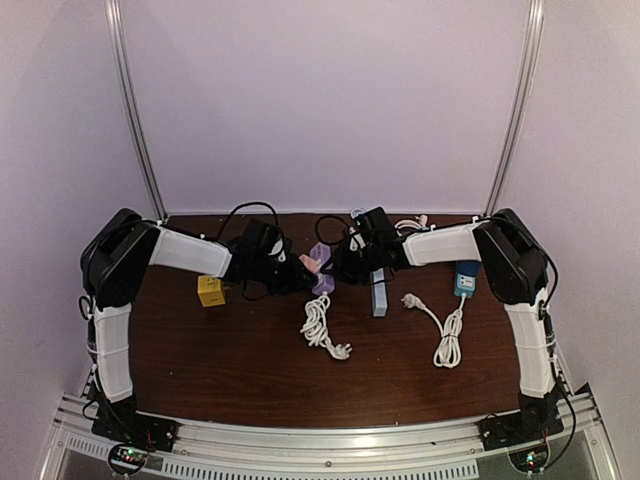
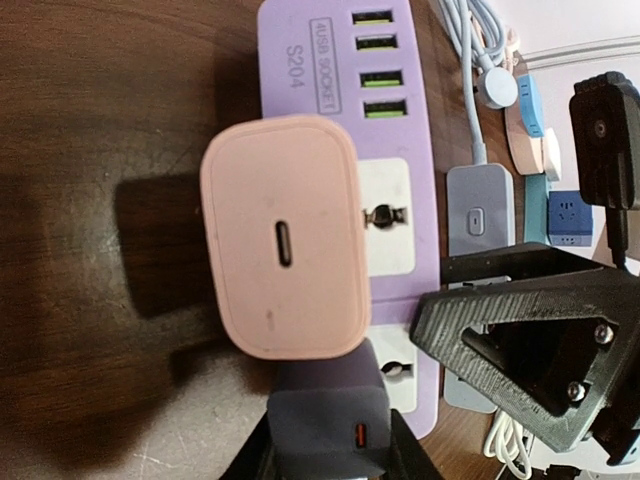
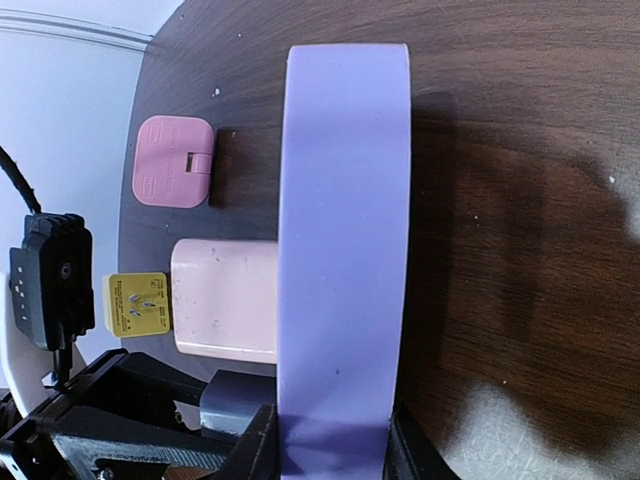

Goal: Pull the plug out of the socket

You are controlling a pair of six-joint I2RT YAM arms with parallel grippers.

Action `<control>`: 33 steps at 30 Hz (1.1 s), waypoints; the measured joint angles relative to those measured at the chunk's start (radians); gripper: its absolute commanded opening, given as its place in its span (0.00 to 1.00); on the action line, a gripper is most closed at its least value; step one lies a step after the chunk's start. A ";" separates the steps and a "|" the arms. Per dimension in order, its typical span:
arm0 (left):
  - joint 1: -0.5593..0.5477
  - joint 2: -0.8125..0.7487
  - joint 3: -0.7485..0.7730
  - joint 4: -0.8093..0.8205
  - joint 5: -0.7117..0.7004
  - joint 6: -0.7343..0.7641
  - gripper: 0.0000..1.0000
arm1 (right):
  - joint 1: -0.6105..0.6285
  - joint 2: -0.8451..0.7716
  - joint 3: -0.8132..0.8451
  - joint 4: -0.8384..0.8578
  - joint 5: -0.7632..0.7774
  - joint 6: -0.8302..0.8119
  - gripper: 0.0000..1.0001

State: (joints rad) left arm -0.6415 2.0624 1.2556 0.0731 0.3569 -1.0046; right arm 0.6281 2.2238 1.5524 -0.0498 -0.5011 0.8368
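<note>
The socket is a purple power strip [image 2: 330,60] [image 3: 345,230] [image 1: 321,268] standing on edge on the dark table. Two plugs sit in its face: a pink charger [image 2: 280,235] [image 3: 225,300] and, below it, a dark grey plug [image 2: 325,410] [image 3: 235,400]. My left gripper [image 2: 325,445] [image 1: 290,268] is shut on the dark grey plug, one finger on each side. My right gripper [image 3: 335,450] [image 1: 345,262] is shut across the middle of the purple strip, from the opposite side.
A yellow adapter [image 1: 210,290] [image 3: 135,303] and a pink plug [image 3: 173,160] lie left of the strip. A coiled white cable [image 1: 320,325], a grey strip [image 1: 379,292], a white corded plug [image 1: 445,330] and a blue adapter [image 1: 466,278] lie to the right.
</note>
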 measured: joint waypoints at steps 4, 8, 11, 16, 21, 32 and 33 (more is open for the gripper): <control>0.000 0.000 0.016 -0.028 -0.001 0.000 0.00 | 0.002 -0.004 0.000 -0.007 0.031 0.000 0.12; 0.000 -0.002 0.021 -0.032 0.000 0.000 0.00 | 0.009 -0.013 -0.001 -0.024 0.075 0.000 0.10; 0.000 -0.008 0.024 -0.032 0.000 0.002 0.00 | 0.012 -0.029 -0.013 -0.036 0.117 0.001 0.10; 0.002 -0.040 0.024 -0.044 0.007 0.011 0.00 | 0.011 -0.049 -0.043 -0.026 0.149 0.006 0.12; 0.014 -0.089 0.019 -0.050 0.015 0.027 0.00 | 0.007 -0.056 -0.074 0.021 0.140 0.010 0.22; 0.087 -0.206 -0.007 -0.139 0.000 0.091 0.00 | -0.034 -0.081 -0.167 0.067 0.117 -0.002 0.61; 0.099 -0.212 -0.007 -0.148 -0.002 0.097 0.00 | -0.036 -0.084 -0.172 0.067 0.117 -0.001 0.62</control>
State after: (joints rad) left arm -0.5426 1.8500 1.2484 -0.0750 0.3546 -0.9081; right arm 0.5922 2.1399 1.3808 0.0174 -0.3840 0.8356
